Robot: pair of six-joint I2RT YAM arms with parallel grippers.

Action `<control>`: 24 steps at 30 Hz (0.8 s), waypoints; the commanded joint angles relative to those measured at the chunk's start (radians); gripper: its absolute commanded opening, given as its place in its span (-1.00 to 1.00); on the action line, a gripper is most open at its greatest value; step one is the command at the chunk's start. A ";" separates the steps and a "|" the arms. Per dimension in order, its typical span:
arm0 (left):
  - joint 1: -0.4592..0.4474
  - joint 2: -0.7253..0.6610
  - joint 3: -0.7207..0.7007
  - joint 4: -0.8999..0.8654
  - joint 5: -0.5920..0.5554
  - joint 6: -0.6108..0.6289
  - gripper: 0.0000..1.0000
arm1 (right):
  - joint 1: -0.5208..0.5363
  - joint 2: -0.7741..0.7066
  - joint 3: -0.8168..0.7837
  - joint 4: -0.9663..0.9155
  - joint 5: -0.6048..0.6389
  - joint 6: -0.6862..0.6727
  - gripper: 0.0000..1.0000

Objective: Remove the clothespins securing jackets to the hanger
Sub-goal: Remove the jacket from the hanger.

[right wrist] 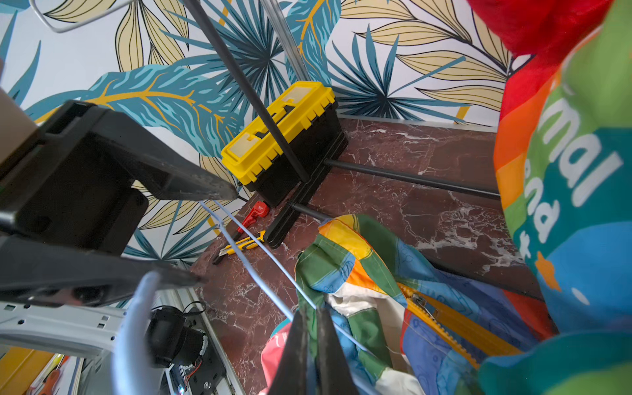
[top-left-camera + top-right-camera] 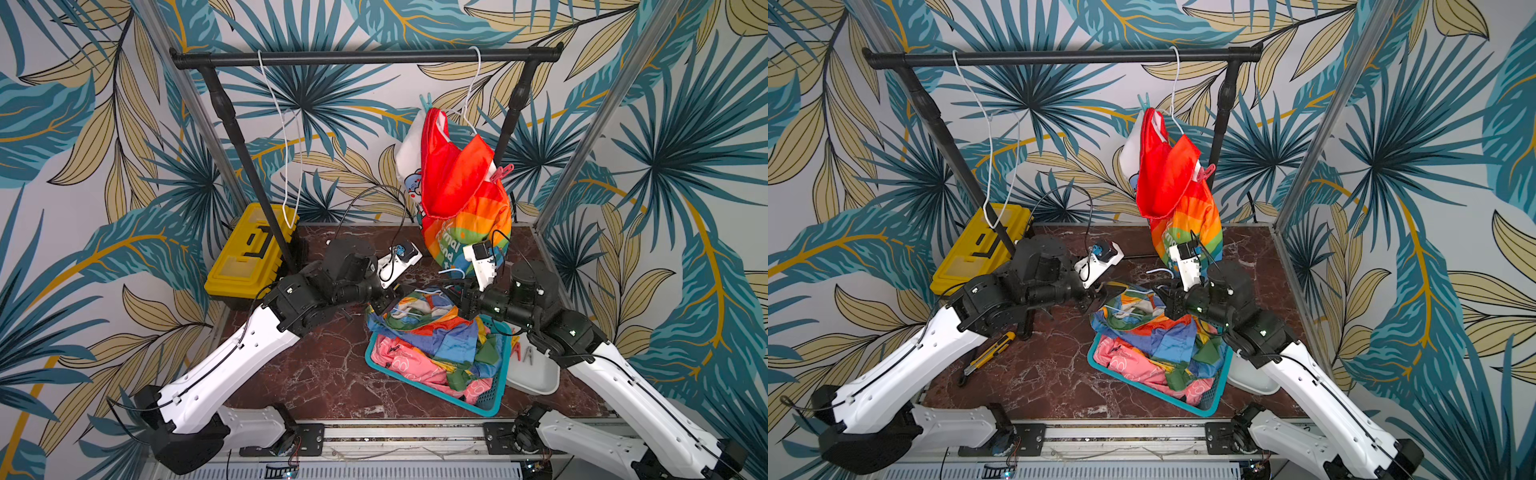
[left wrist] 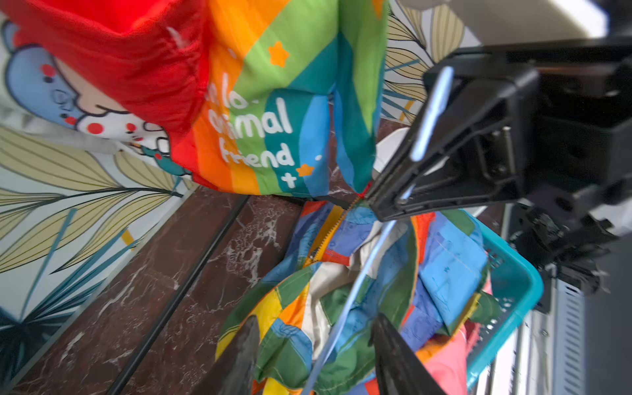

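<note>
Bench (image 2: 316, 365) of dark red marble, with a black rack (image 2: 365, 57) across its back. Both arms reach in low and meet over a teal basket (image 2: 496, 401).

Red-hooded jacket (image 2: 465, 224), rainbow-striped, hangs from a white hanger (image 2: 473, 83) at the rack's right end. White cartoon-print cloth (image 2: 409, 166) shows behind it. Basket holds a rainbow jacket (image 2: 436, 332) heaped over a pink jacket (image 2: 399, 361).

Yellow toolbox (image 2: 245, 253) sits at back left, beside the rack's foot. White tray (image 2: 536, 376) lies just right of the basket, partly under the right arm. Bare hanger (image 2: 286, 158) hangs at the rack's left.

Right gripper (image 1: 312, 314): jaws pressed together, pinching the wire of a blue hanger (image 3: 431, 113) above the heap.

Left gripper (image 3: 314, 319): jaws partly spread, one on either side of that same wire. Whether either one touches it cannot be told.

Knife (image 2: 990, 353), yellow, lies on the bench under the left arm in a top view.

Teal peg (image 2: 426, 101) is clipped at the top of the hung jacket, pink peg (image 2: 503, 171) at its right shoulder. Loose pegs (image 2: 523, 355) lie in the tray.
</note>
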 commanded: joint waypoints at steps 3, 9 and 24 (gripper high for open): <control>0.009 0.010 0.015 -0.119 0.150 0.059 0.07 | 0.000 -0.004 0.013 -0.001 -0.049 -0.032 -1.00; 0.013 0.051 0.035 -0.141 0.148 0.066 0.00 | 0.001 -0.001 0.008 0.014 -0.083 -0.036 -1.00; 0.016 0.087 0.044 -0.142 0.161 0.040 -1.00 | 0.000 -0.007 -0.007 0.011 -0.089 -0.057 -0.94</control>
